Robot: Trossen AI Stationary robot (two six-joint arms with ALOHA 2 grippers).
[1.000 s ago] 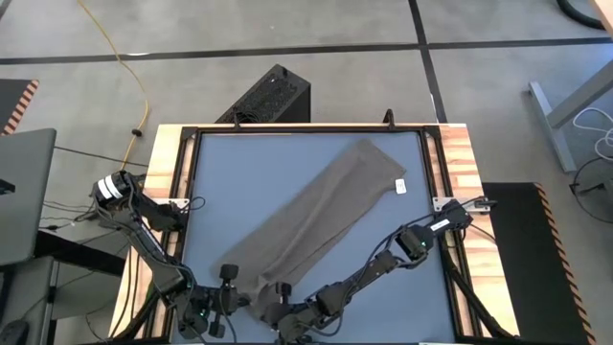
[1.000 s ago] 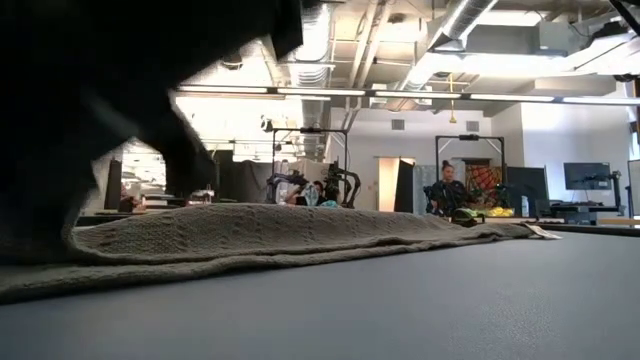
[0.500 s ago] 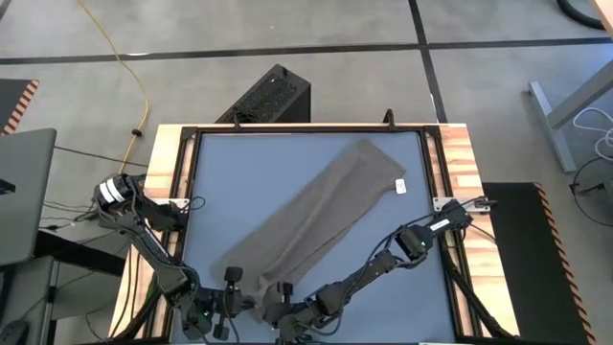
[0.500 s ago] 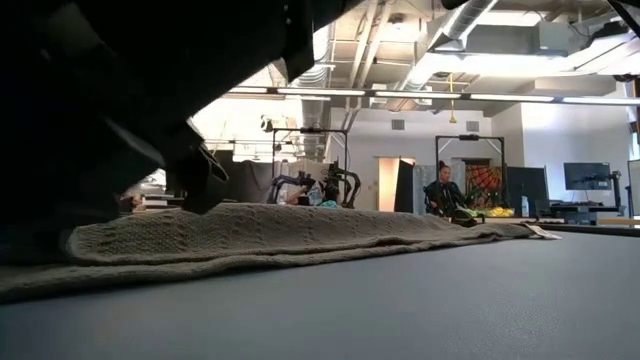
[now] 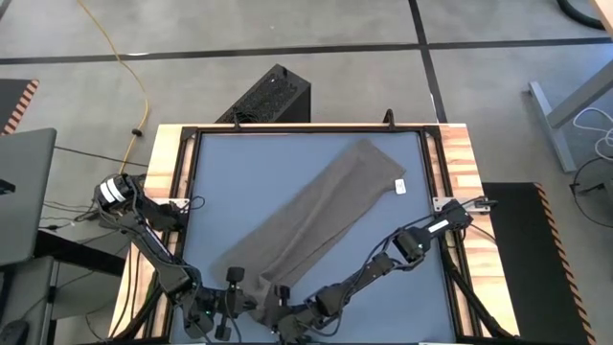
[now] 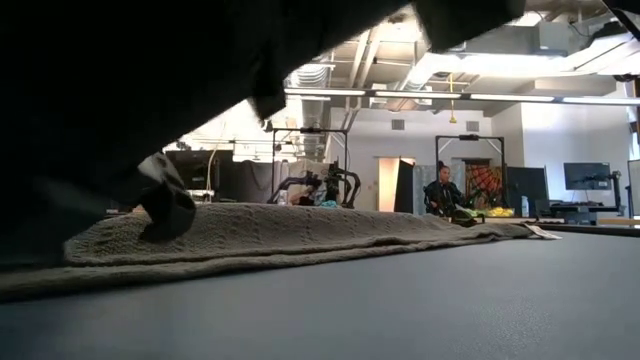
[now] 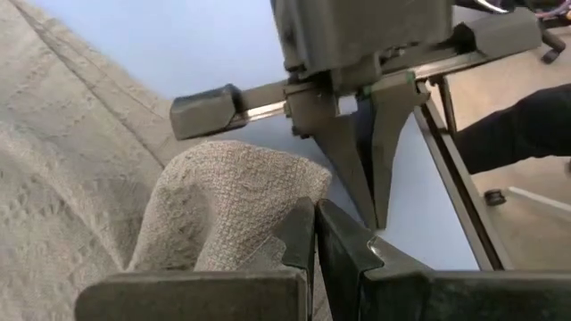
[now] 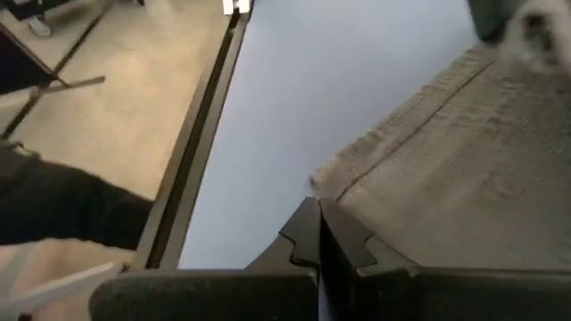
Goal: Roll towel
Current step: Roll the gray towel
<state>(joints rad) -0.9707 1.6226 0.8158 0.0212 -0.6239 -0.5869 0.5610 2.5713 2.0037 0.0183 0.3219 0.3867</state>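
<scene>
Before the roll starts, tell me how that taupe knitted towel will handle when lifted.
Probably floppy: the taupe knitted towel bunches into a soft hump where the left gripper pinches it. Likely grippy, given its coarse weave. Unlikely to roll unaided; it lies limp and flat.

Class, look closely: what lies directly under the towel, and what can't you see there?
Under the towel is the blue-grey table top, visible all around it. Whatever the cloth covers is hidden. At its near end, the left tool pinches a corner.

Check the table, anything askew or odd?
The towel lies diagonally across the mat, not square to it. Its near end is bunched up where the left hand pinches it. Nothing spilled or damaged.
</scene>
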